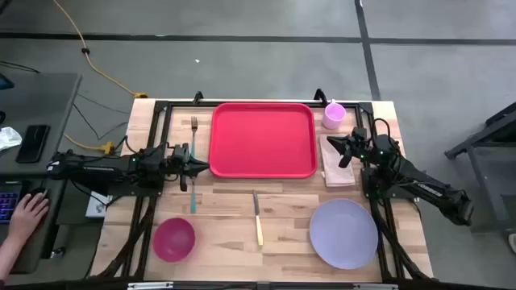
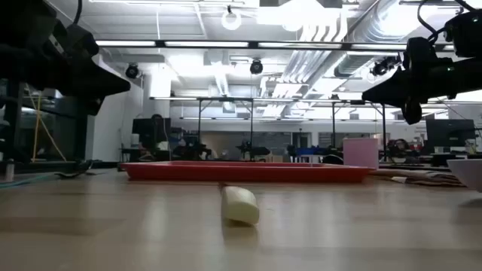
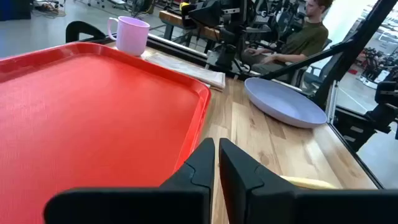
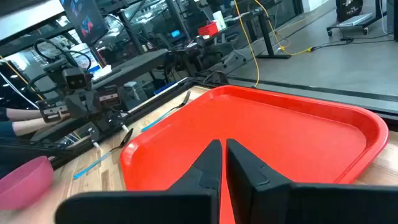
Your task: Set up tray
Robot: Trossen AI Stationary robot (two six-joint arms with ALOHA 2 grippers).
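Observation:
The red tray (image 1: 262, 138) lies flat at the middle of the table's far side. My left gripper (image 1: 203, 167) hovers at the tray's near left corner, its fingers (image 3: 205, 163) slightly open with nothing between them, over the tray's near rim (image 3: 198, 118). My right gripper (image 1: 330, 142) hovers by the tray's right edge, above a folded napkin (image 1: 337, 161). It is shut and empty, and points across the tray (image 4: 261, 137). In the low view both arms hang well above the tabletop.
A lavender cup (image 1: 334, 114) stands at the tray's far right corner. A lavender plate (image 1: 344, 234) lies near right, a pink bowl (image 1: 174, 239) near left, a yellow-handled knife (image 1: 257, 219) between them. A fork (image 1: 194, 127) and a teal-handled utensil (image 1: 192, 197) lie left of the tray. A person's hand (image 1: 28, 213) rests beyond the table's left side.

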